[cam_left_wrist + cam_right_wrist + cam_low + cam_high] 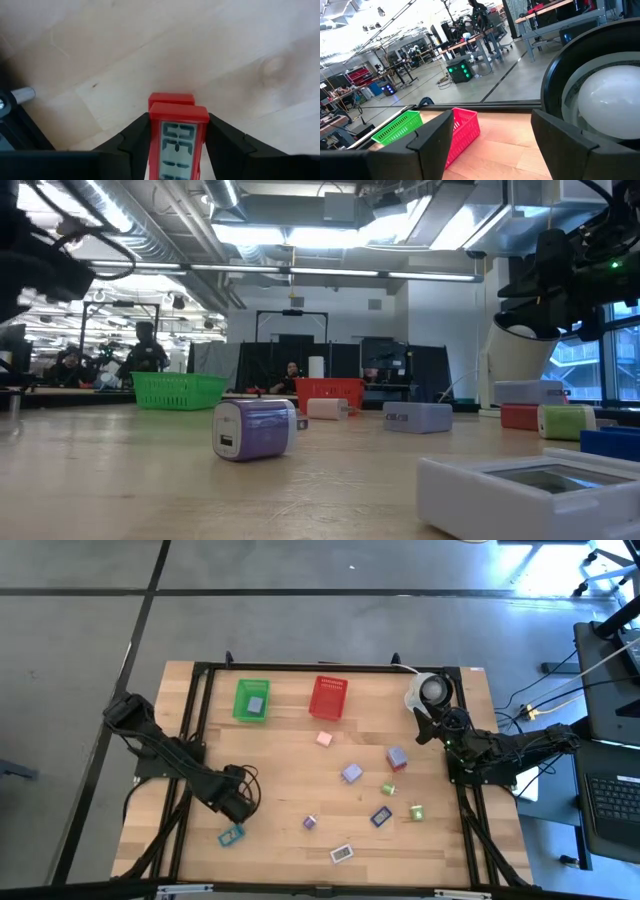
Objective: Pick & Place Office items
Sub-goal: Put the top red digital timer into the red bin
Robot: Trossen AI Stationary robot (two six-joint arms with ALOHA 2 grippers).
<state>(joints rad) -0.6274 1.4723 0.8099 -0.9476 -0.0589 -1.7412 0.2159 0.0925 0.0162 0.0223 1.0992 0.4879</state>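
Note:
My left gripper (238, 808) (178, 122) hangs over the table's near left part, shut on a small red piece with a grey number display (178, 135). A teal piece (232, 834) lies just nearer. Other office items lie scattered over the middle and right: pink (324, 739), lavender (397, 758) (255, 428), green (388, 788), blue (381, 816), white (342, 854) (530, 490). One lavender piece (256, 704) lies in the green basket (240, 700). My right gripper (425, 727) (492, 125) is open at the far right, beside the white round cup-like thing (432, 692) (612, 100). My left gripper pinches the red display piece between its two fingers (137, 135), one on each long side (156, 125). The fingers come down at it from above, lying along its length. Its far end (171, 99) sticks out past the fingertips. I cannot tell whether it rests on the table.
The green basket and the red mesh basket (329, 697) (330, 392) stand side by side near the far edge. Dark frame rails (200, 710) run along the table's left, right and far sides. Bare wood lies between the left gripper and the scattered pieces. People sit in the room behind.

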